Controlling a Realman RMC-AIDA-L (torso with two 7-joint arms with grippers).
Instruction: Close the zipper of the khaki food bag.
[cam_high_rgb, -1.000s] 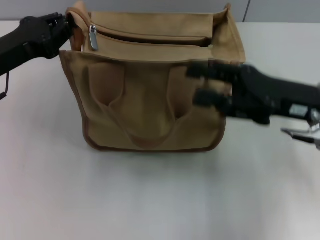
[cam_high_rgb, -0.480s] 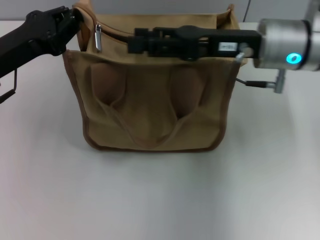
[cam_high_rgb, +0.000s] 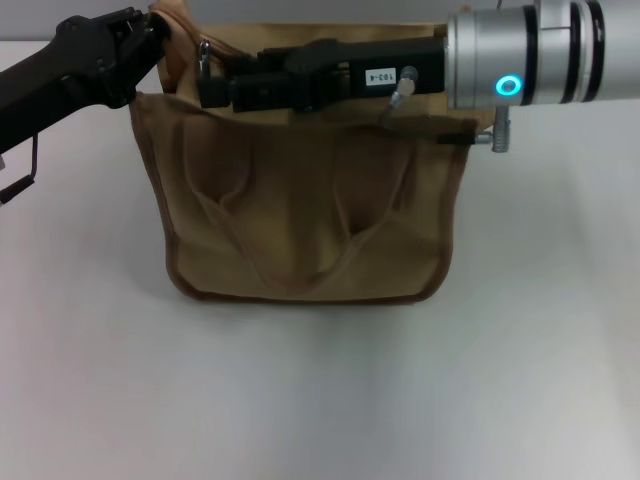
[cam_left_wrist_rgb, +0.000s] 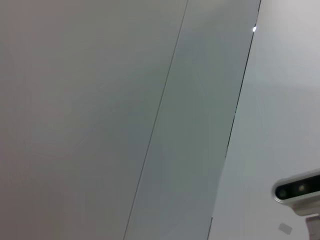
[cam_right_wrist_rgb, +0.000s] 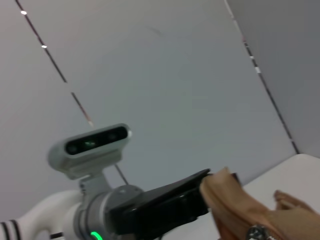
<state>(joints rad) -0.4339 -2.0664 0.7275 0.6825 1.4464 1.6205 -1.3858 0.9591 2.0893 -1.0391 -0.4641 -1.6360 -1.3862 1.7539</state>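
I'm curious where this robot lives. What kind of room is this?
Probably a robot test room or lab. A khaki food bag sits on a plain white table, bare grey wall panels stand around, and a camera head watches.

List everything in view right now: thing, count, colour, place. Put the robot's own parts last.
khaki food bag: one, khaki-tan with darker brown piping, upright at the middle of the table, front facing the head camera.
bag handles: one front loop clearly seen, tan, lying flat against the bag's front.
zipper: one, silver slider and pull, at the bag's top edge near its left end.
table: one, white, under the bag.
left hand: one, black, at the bag's top left corner, gripping the fabric there.
right hand: one, black on a silver wrist with a lit blue ring, stretched across the bag's top, its tip at the zipper pull.
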